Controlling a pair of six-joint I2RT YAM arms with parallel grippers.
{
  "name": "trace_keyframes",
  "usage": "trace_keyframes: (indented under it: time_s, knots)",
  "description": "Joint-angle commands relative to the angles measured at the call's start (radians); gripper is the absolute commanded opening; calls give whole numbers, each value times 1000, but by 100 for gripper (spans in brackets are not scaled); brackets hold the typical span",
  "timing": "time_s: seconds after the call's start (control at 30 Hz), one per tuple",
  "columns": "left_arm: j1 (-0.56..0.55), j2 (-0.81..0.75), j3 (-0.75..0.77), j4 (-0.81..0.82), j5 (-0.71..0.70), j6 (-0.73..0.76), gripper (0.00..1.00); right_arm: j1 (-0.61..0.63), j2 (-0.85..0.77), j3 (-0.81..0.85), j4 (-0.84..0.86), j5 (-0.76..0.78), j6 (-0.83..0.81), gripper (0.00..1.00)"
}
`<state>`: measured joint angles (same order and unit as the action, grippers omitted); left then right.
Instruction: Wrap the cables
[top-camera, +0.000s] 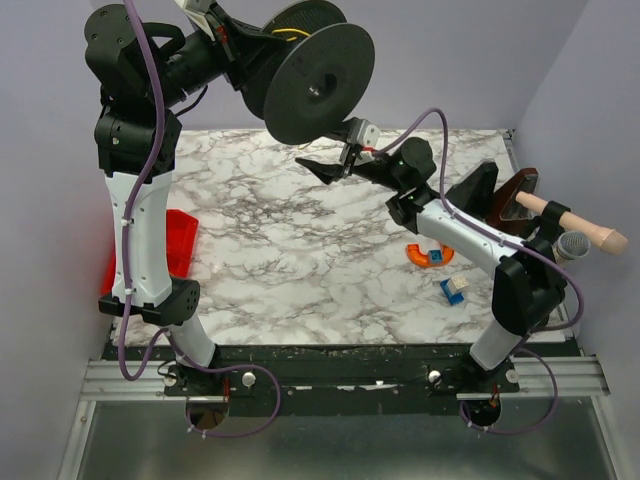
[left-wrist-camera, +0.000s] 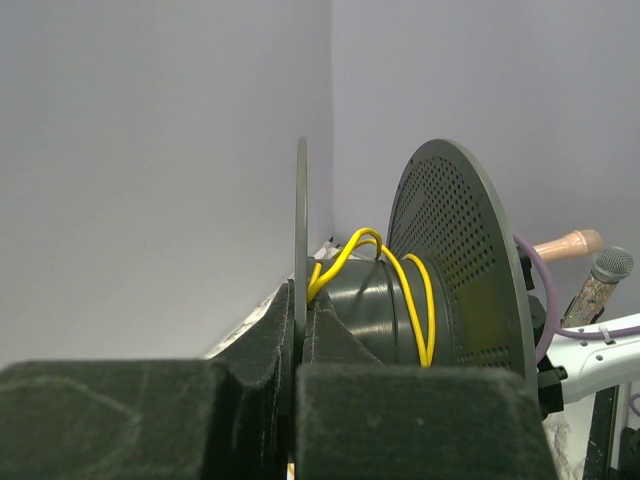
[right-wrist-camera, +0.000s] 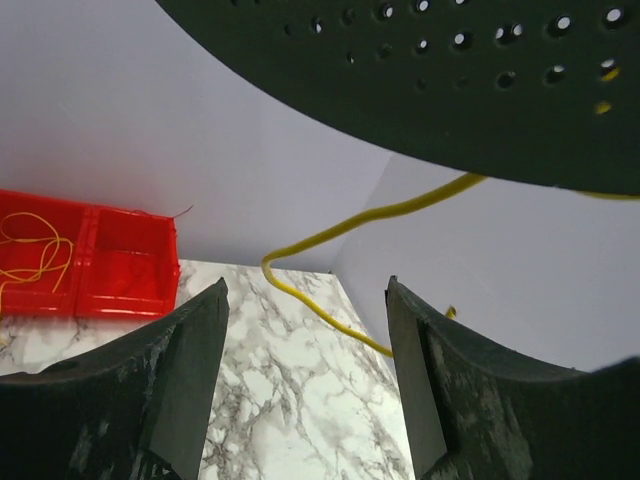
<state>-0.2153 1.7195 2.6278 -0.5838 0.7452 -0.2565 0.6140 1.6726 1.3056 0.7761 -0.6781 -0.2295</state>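
Note:
My left gripper (top-camera: 240, 45) is raised high at the back left and is shut on one flange (left-wrist-camera: 300, 220) of a black spool (top-camera: 318, 82). In the left wrist view the gripper (left-wrist-camera: 300, 315) clamps that thin flange between its pads. The yellow cable (left-wrist-camera: 425, 300) makes a few loose turns round the spool's hub. In the right wrist view a free length of the cable (right-wrist-camera: 330, 235) hangs down from under the perforated flange (right-wrist-camera: 450, 80). My right gripper (top-camera: 318, 168) sits just below the spool, open and empty, and the hanging cable passes beyond its gap (right-wrist-camera: 303, 300).
A red bin (top-camera: 182, 240) stands at the table's left edge, with a thin yellow wire (right-wrist-camera: 35, 250) in it. An orange piece (top-camera: 430, 255) and a blue-and-white block (top-camera: 454, 290) lie at the right. A wooden-handled tool (top-camera: 575, 225) and a microphone (top-camera: 572, 246) sit at the right edge.

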Motion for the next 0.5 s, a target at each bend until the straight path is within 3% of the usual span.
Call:
trace_keyframes:
  time_s: [0.0, 0.13, 0.2, 0.33, 0.47]
  knots:
    - [7, -26, 32, 65, 5, -10, 0, 12, 42, 49, -11, -3, -43, 71]
    - [7, -28, 29, 68, 6, -13, 0, 27, 58, 76, -73, -6, -105, 71]
    - [7, -26, 31, 75, 5, -16, 0, 32, 68, 92, -93, -6, -116, 65]
    - [8, -21, 35, 78, 0, -32, 0, 43, 93, 107, -92, 8, -100, 33]
    - [8, -24, 18, 62, -35, -29, 0, 52, 107, 115, -92, 20, -85, 11]
